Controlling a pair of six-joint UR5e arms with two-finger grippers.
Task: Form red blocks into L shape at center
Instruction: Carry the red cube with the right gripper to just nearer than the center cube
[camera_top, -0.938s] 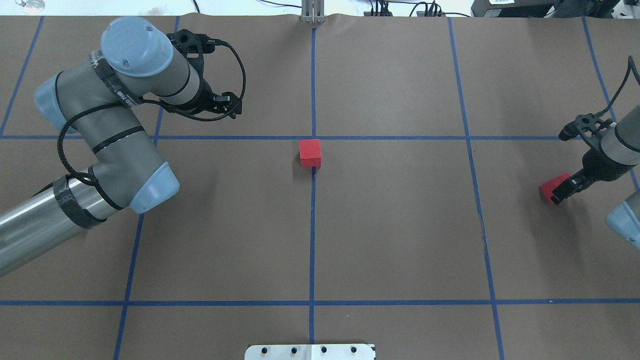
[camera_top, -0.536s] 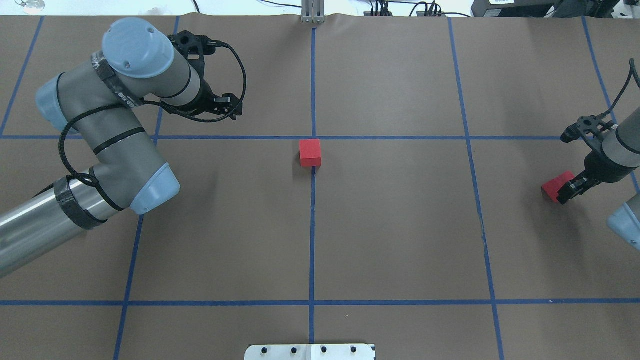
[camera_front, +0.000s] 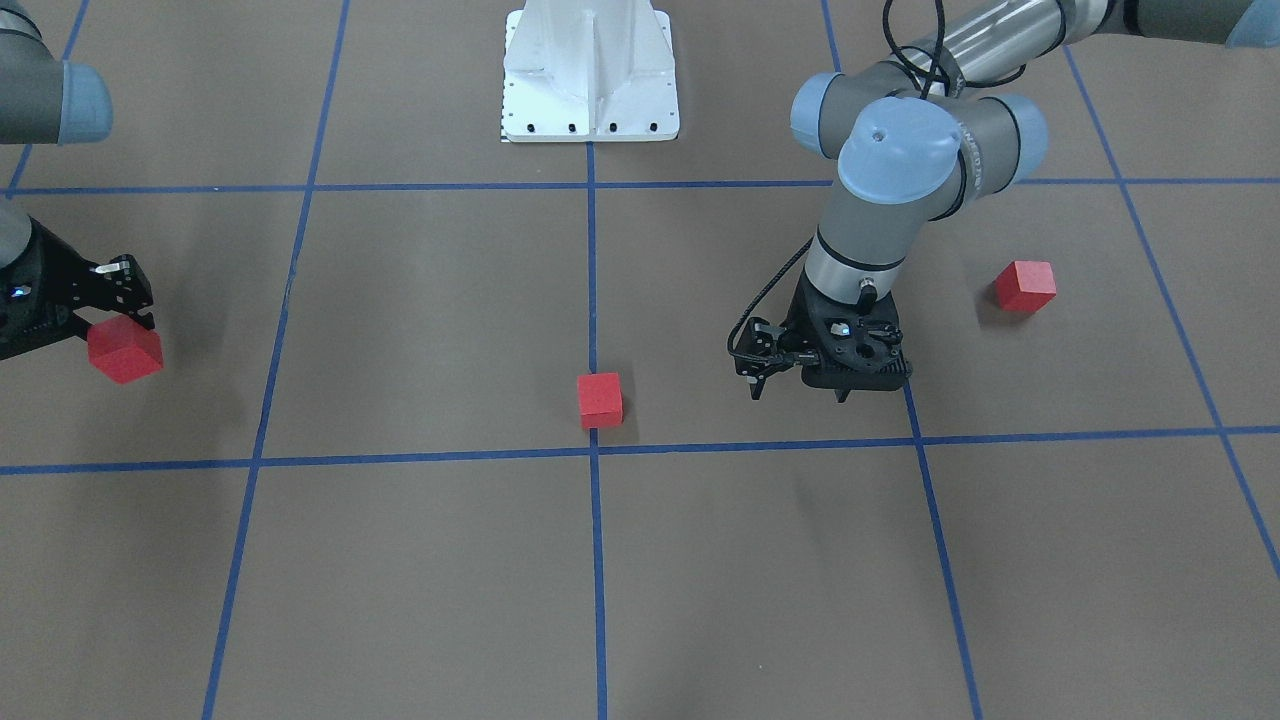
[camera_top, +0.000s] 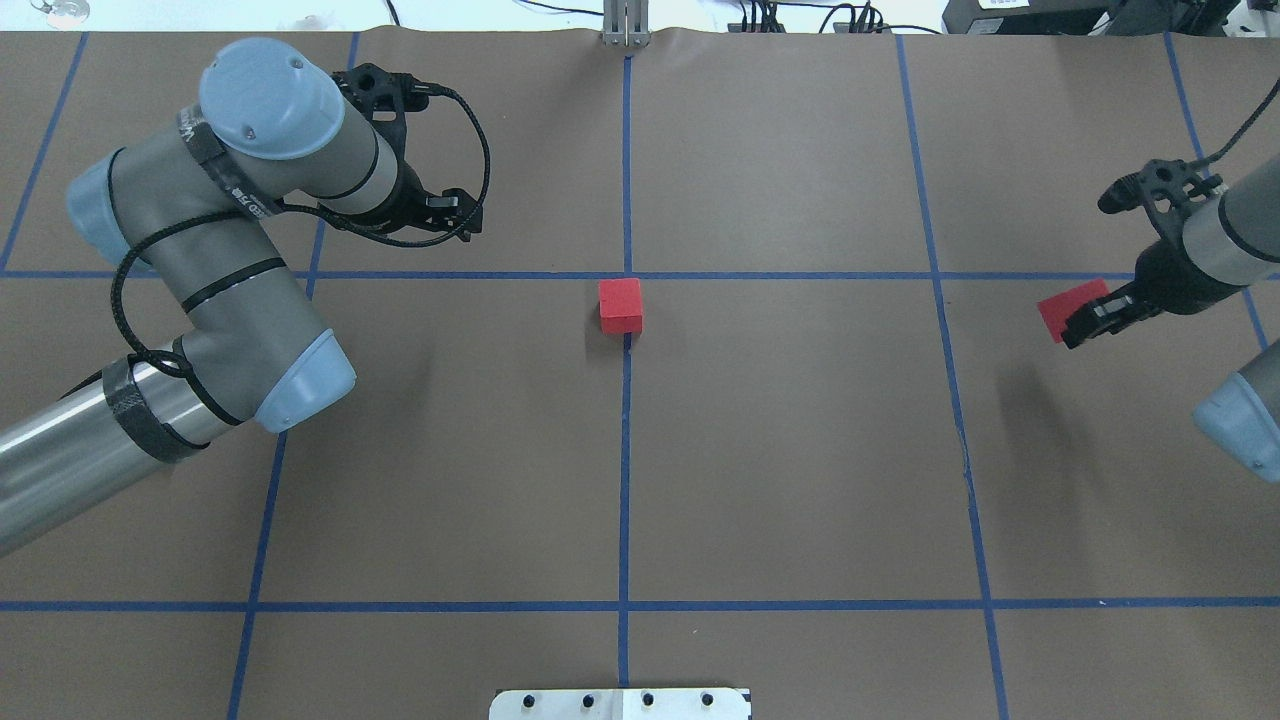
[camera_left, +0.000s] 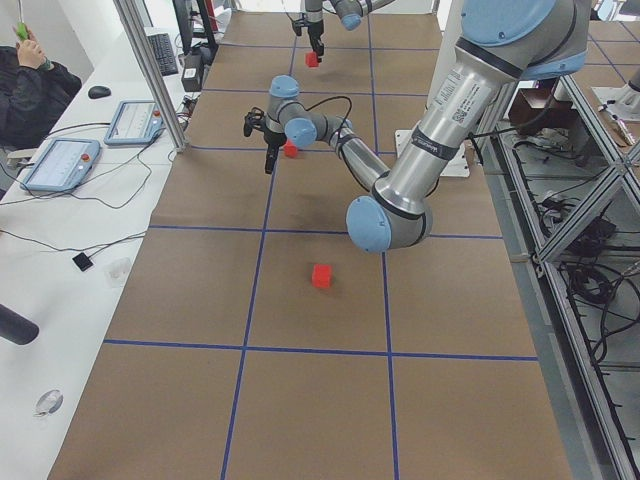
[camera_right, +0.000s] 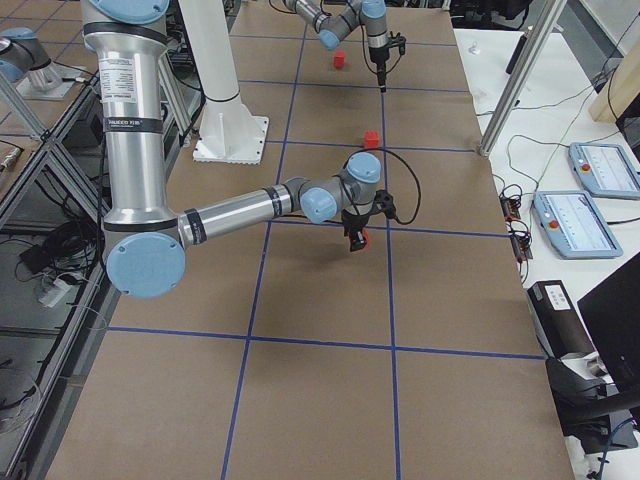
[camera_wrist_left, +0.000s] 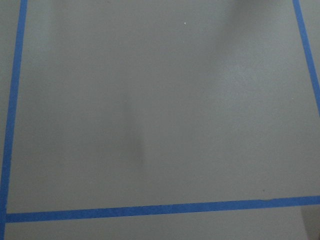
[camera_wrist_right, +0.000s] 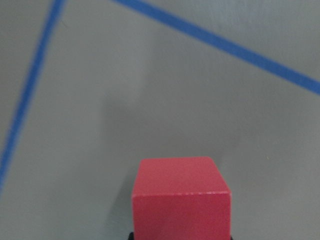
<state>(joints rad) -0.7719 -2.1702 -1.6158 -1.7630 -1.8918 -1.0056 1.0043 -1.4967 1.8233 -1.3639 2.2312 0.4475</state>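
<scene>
Right fingers (camera_top: 1085, 322) have carried the held block (camera_top: 1068, 300) up off the bench (camera_top: 800, 450), farther from the robot's edge and a bit toward the middle. They are clamped on it, and its shadow falls well apart from it. Center block (camera_top: 620, 305) hasn't moved: flat on the bench, on the long tape line, just robot-side of the center (camera_top: 627, 275). Third block (camera_front: 1025, 285) sits on the robot's left side, well apart from the center, hidden under the left arm (camera_top: 230, 250) in overhead. Left fingers (camera_front: 843, 385) hang over bare bench between center block and third block; they are open.
</scene>
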